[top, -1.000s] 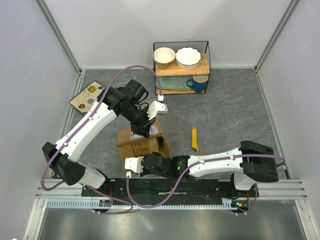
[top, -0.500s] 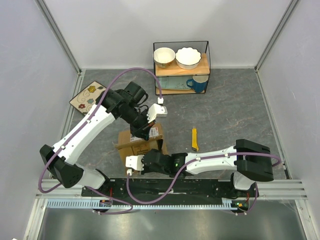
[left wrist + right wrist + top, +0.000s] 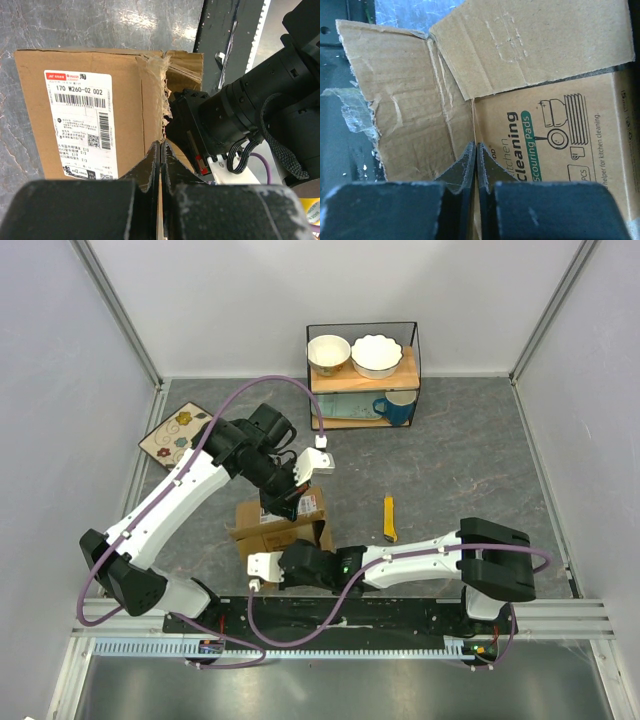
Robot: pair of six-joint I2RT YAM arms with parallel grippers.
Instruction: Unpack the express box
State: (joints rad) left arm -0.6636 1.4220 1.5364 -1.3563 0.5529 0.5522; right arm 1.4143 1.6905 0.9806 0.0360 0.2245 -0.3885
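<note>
Left gripper fingers were pressed together, tips against the torn top edge of the express box; could not tell if cardboard was pinched. Right gripper was nearly closed, tips at the seam between an opened flap and the scouring pads package inside. Box sat on the table by the arm bases, left of centre.

Pale, plain walls close in on three sides, joined by slanted aluminium posts. The floor is a grey marbled tabletop, evenly lit. Beyond the left gripper and to its right, a black wire shelf stands against the back wall. On the gripper's near side, a metal rail runs along the table's edge.
</note>
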